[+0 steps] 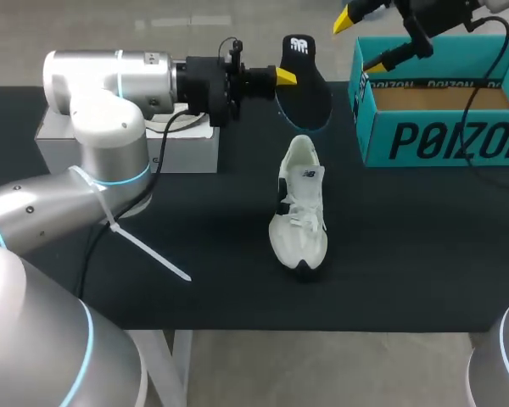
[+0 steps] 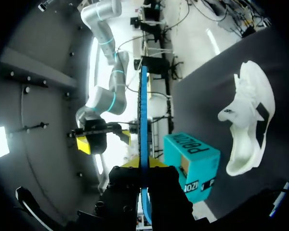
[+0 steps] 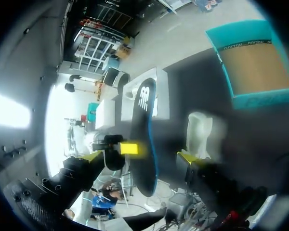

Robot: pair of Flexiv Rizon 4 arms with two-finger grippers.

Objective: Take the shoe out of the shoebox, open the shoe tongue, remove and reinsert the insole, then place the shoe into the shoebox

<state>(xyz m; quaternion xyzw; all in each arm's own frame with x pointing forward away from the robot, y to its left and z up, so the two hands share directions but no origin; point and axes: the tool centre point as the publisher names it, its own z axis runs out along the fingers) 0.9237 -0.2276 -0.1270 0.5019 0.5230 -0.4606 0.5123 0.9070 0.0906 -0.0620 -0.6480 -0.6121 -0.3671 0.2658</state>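
Insole: thin black foam insole with a blue rim [image 1: 304,85], out of the shoe, held in the air just beyond the heel end; seen edge-on in the left wrist view.
Left fingers [image 1: 286,76]: closed on the insole, pinching its two flat faces near the middle of its length.
Right fingers [image 1: 352,19]: spread apart, gripping nothing, raised by the shoebox's left side and clear of the insole.
Shoe: white lace-up running shoe [image 1: 299,212], upright on its sole on the black table [image 1: 195,220], toe towards the near edge, apart from the box.
Shoebox: teal cardboard shoebox [image 1: 441,140], open, at the far right of the table, brown floor bare.
Step, as judged: removal done, reinsertion next.
Handling of the insole: probably very light and floppy, likely to droop or buckle if pushed from far back; best pinched flat near the heel end and fed toe-first.
Handling of the shoe: likely light, soft upper over a stiffer sole, prone to sliding; heel collar a sensible hold for steadying.
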